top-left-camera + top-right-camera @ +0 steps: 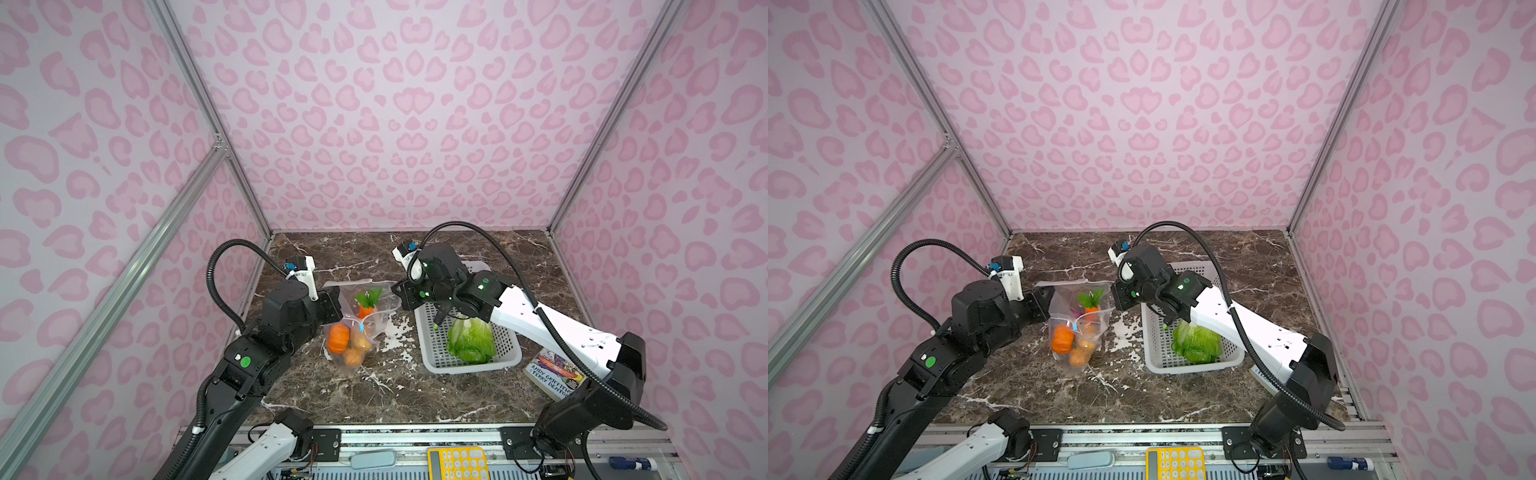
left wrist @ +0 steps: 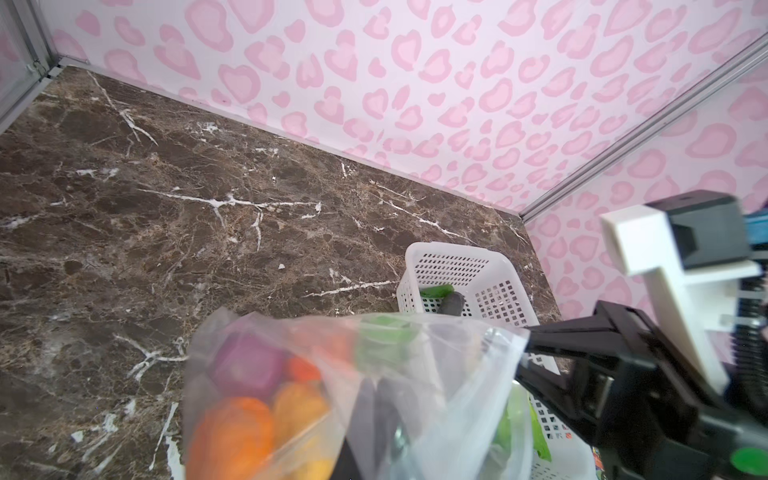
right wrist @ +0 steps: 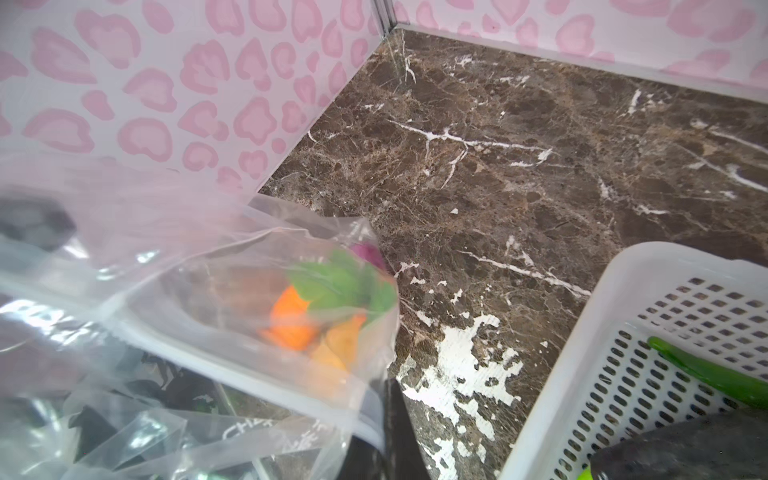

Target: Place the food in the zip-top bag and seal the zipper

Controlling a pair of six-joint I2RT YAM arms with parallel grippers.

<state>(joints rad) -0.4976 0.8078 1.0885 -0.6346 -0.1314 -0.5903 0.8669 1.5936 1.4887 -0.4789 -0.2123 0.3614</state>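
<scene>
Zip-top bag point(image 1: 376, 318) is hanging between two grippers, its lower end sagging toward the marble table point(image 1: 415, 399); contact there cannot be told. Left gripper point(image 1: 340, 306) is pinching the bag's left edge, fingers clamped together on the plastic. Right gripper point(image 1: 397, 297) is doing likewise on the right edge, fingers closed on the film. Zipper point(image 3: 232, 353) is running as one pale strip along the mouth, and its one blue tab point(image 1: 362, 328) is showing mid-bag in a top view.

Count inside the bag is coming to five pieces:
- one pumpkin point(image 1: 338, 338)
- two potatoes, upper potato point(image 1: 362, 343) and lower potato point(image 1: 353, 357)
- one carrot point(image 1: 365, 309)
- one purple onion point(image 2: 249, 361)

One cabbage point(image 1: 471, 343) is lying outside the bag, in the one white basket point(image 1: 469, 366) just right of it. One book point(image 1: 555, 374) is lying beside the basket, under the right arm. One yellow calculator point(image 1: 457, 463) is sitting at the front rail.
</scene>
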